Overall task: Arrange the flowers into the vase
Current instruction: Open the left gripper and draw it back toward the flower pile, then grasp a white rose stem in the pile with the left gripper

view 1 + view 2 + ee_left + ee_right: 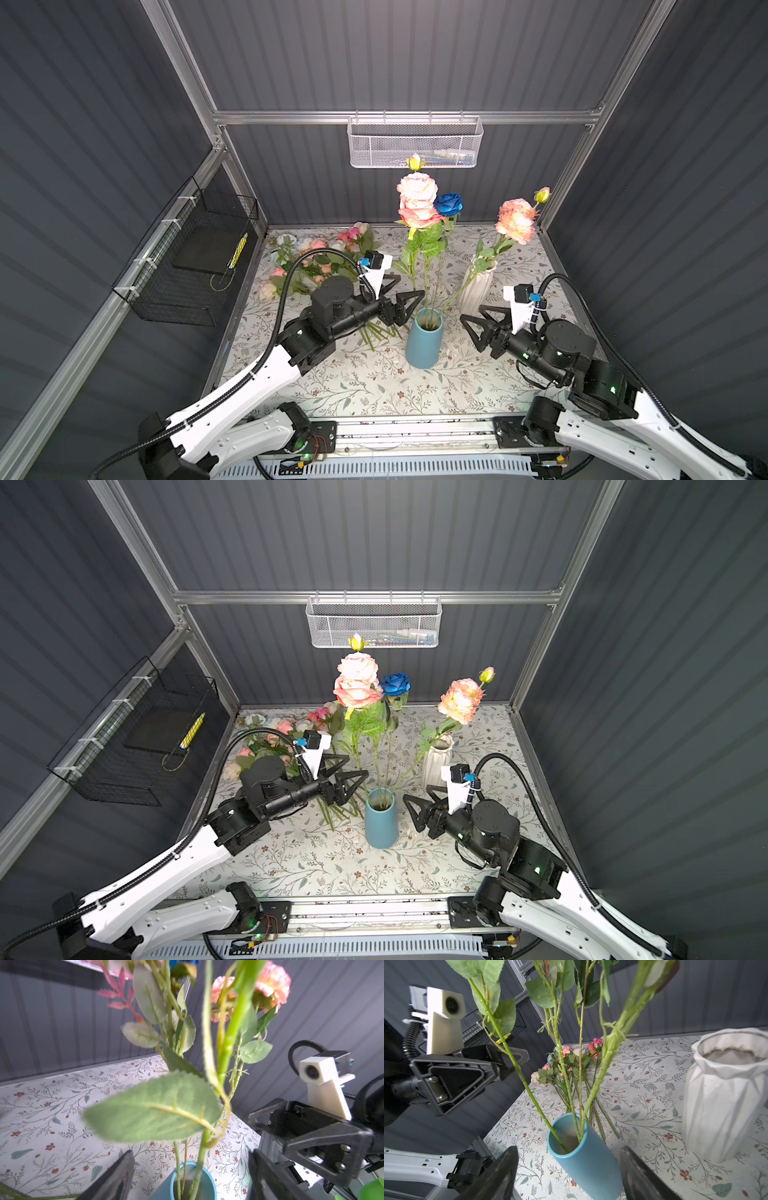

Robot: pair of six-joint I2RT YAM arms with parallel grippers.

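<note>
Flowers [417,199] stand in blue vase [424,349] — between left and right jaws (both spread, empty).

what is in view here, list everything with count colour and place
blue cylindrical ceramic vase: one, blue, table centre
standing flowers: about four stems, pink-cream, deep blue, peach, in the blue vase
white ribbed ceramic vase: one, white, right of the blue vase, looks empty
loose flowers: a pile, pink and cream, lying back left
white mesh basket: one, white, back rail
black wire basket: one, black, left wall
floral table cover: one, pale, underneath
left end effector: one, black, open, beside the stems
right end effector: one, black, open, empty
</note>
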